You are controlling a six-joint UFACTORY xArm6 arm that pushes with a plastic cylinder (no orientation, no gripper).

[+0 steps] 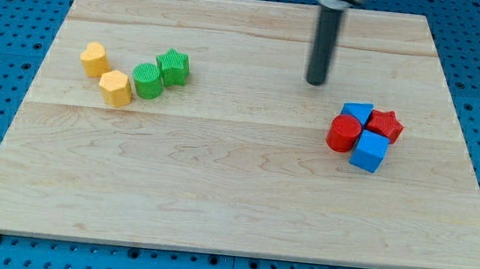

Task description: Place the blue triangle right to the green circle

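The blue triangle (359, 112) sits at the view's right, at the top of a tight cluster with a red star (386, 125), a red circle (343, 133) and a blue cube (369, 151). The green circle (147, 81) is far off at the view's left, touching a green star (173, 66). My tip (317, 81) stands on the board above and left of the blue triangle, a short gap away, touching no block.
Two yellow blocks lie left of the green circle: one (94, 59) at the upper left, one (115, 88) just beside the circle. The wooden board (234, 196) is edged by a blue pegboard.
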